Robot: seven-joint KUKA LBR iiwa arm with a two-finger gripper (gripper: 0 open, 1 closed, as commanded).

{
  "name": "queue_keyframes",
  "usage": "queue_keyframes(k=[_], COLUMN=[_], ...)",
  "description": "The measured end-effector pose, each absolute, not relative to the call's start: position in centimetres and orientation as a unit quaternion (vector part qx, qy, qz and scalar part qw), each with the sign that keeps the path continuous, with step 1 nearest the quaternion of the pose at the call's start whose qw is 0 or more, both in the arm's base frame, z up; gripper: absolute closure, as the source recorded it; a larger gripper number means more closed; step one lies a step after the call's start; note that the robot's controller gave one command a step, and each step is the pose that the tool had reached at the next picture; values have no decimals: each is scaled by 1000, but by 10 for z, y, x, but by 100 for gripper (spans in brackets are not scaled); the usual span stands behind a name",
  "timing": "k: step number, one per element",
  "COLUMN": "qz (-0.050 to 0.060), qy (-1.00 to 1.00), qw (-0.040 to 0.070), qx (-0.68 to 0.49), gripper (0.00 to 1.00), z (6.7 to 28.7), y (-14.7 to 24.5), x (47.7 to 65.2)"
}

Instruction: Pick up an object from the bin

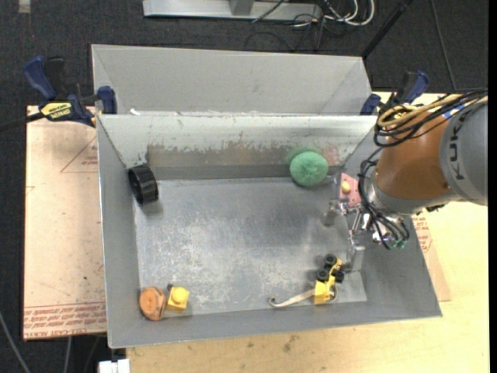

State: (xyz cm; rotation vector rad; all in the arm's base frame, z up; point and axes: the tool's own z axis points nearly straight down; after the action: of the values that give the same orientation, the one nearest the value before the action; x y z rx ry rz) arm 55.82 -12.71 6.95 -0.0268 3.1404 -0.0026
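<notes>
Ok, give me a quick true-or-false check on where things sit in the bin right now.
The green ball lies by the back wall of the bin. True.
The black ring lies in the near right corner. False: it lies in the far left corner.
The gripper hangs over the bin's right side, near a small yellow and black thing. True.
The orange disc touches the green ball. False: it lies in the near left corner, beside a yellow block.
</notes>
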Motion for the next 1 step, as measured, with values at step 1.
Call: queue_keyframes(k=[1], qz=[1], qy=[987], qw=[1], qx=[-160], gripper=[0], z=[70], y=[-112], x=[538])
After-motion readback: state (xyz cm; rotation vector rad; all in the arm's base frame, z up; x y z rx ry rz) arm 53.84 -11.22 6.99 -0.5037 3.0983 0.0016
